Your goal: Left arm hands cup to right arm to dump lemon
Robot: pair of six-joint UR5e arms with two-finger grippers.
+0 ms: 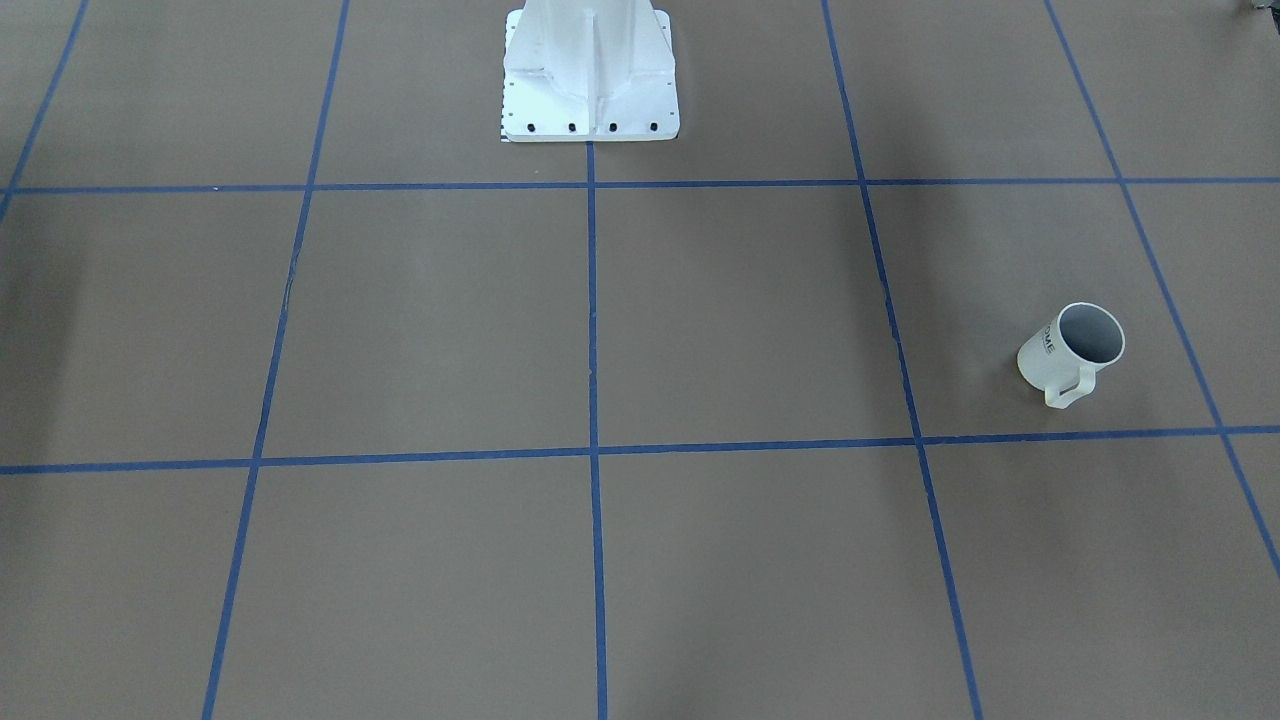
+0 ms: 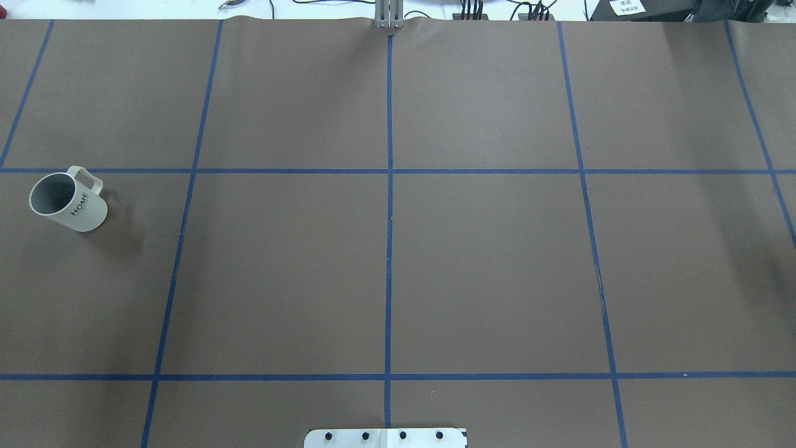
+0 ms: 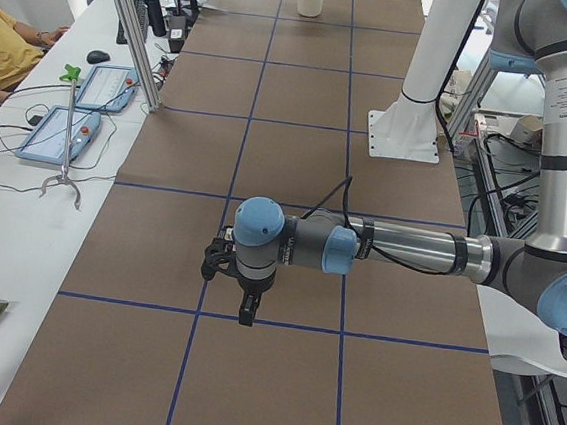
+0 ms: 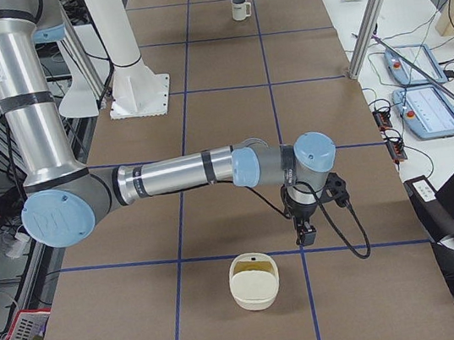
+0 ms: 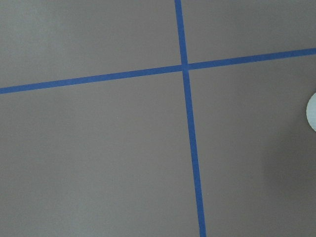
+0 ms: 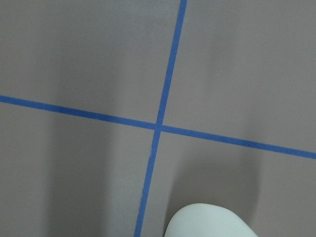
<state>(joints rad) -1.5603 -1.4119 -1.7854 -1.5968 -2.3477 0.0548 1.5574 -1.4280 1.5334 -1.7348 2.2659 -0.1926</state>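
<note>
The white smooth mug with loop handle and black "HOME" lettering (image 2: 68,201) stands upright on the brown paper-covered counter with blue tape grid lines (image 2: 485,261), at about nine o'clock in the overhead view, well apart from the white robot base plate (image 2: 385,437) at six o'clock. Its grey inside shows no visible lemon.

From the side views, the left arm (image 3: 380,250) stretches level over the counter, its black pincer (image 3: 245,314) pointing down; whether released or clenched, I cannot tell. The right arm (image 4: 177,176) reaches likewise, its pincer (image 4: 307,235) hanging just beside a cream container (image 4: 253,281); its state cannot be told either.
</note>
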